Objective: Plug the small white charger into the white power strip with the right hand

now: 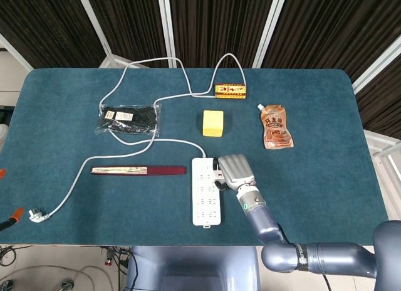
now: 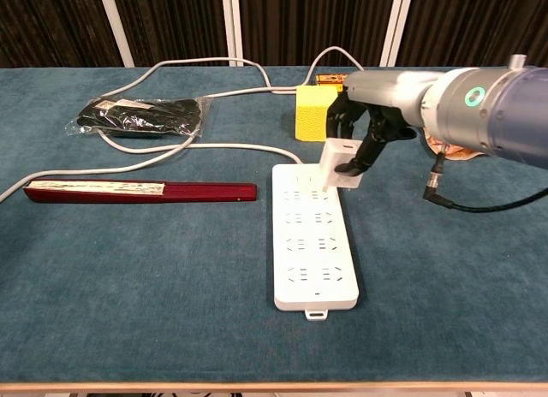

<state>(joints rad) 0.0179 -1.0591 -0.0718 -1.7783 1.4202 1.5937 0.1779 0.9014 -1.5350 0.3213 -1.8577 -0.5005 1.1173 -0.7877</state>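
The right hand (image 2: pixel 364 132) holds the small white charger (image 2: pixel 341 160) in curled fingers, poised just above the far end of the white power strip (image 2: pixel 313 234), whose length runs toward the tabletop's near edge. Whether the prongs touch a socket is unclear. A yellow block (image 2: pixel 316 112) sits behind the strip, and a long red box (image 2: pixel 141 192) lies to its left.

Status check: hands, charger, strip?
Right hand holds charger above power strip, far end. Not seated. Left hand partly in view at the left edge. Sockets unobstructed.
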